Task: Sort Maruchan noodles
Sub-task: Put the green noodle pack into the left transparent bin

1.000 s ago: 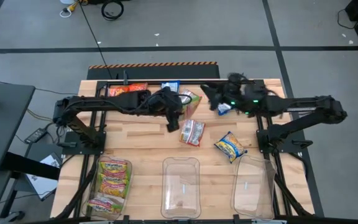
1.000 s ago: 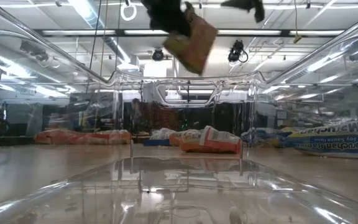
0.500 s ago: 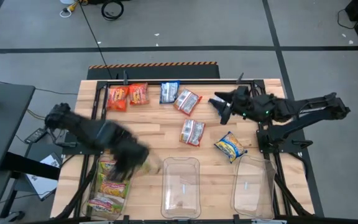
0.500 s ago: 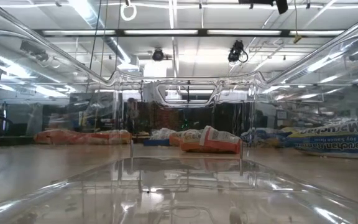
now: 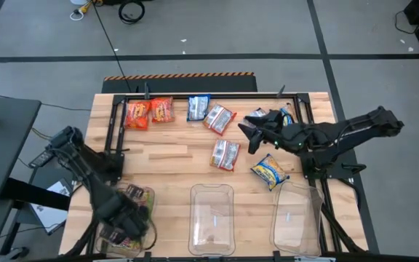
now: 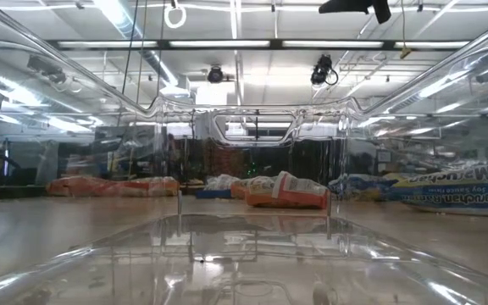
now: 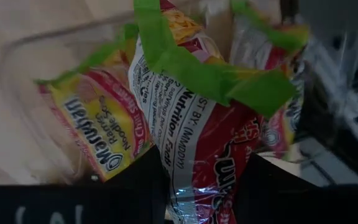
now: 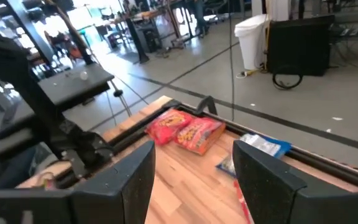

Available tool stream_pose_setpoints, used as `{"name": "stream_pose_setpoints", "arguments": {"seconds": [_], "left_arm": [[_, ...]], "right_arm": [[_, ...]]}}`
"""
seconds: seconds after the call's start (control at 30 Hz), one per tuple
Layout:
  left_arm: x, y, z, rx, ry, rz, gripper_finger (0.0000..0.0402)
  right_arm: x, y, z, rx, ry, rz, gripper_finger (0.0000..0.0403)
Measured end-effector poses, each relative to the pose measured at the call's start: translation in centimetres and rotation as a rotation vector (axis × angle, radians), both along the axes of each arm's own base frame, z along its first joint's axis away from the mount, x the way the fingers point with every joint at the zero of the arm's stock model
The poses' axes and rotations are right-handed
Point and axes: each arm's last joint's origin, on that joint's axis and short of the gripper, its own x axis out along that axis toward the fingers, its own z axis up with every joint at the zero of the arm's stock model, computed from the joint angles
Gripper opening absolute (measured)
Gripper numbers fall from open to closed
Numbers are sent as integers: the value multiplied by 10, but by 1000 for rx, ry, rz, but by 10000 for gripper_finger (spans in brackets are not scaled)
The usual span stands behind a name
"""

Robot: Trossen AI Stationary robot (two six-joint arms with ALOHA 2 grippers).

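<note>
A: Where does the packet in hand sit?

B: The left claw (image 5: 128,218) is clamped on a noodle packet (image 7: 197,143), down over the left bin (image 5: 120,192) at the near left corner of the worktop (image 5: 166,156). The left wrist view shows that packet pinched between the two dark fingers (image 7: 143,180), with other noodle packets (image 7: 98,124) already lying in the bin beneath it.

A: What might go wrong?

B: The held packet looks reddish, while the ones under it read yellow and pink. If the colours differ, it would land in the wrong pile. The crinkly wrap could also slip or catch on the bin wall and fall outside.

A: And the other containers?

B: The middle bin (image 5: 211,218) and the right bin (image 5: 297,217) both look bare inside.

A: What is left loose?

B: Two orange-red packets (image 5: 149,112) by the far edge, a blue packet (image 5: 198,107) next to them, a red-and-silver packet (image 5: 219,118) beside that, another red-and-silver one (image 5: 225,153) mid-worktop, and a blue-and-yellow packet (image 5: 269,170) just beyond the right bin.

A: The right arm?

B: The right claw (image 5: 253,134) hangs spread and empty above the far right part of the worktop, near the loose packets. A careless sweep there could scatter them.
</note>
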Motion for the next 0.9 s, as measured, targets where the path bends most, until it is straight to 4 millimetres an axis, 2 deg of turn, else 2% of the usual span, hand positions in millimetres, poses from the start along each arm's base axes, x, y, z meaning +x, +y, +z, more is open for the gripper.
{"name": "stream_pose_setpoints", "arguments": {"seconds": [0.2,0.43,0.57,0.77,0.9], "left_arm": [[-8,-17,-32,-80,-44,-58,135],[-17,-28,-68,-204,-19,-28,135],[-18,-31,-78,-239,-36,19,139],[-14,-29,-85,-251,-51,55,187],[-5,-12,-91,-170,-41,120,234]], "right_arm": [[2,11,-3,40,-27,-5,220],[4,22,-7,51,-25,24,220],[3,26,-7,48,-22,35,220],[3,27,-8,43,-16,32,220],[3,27,-9,34,4,42,220]]}}
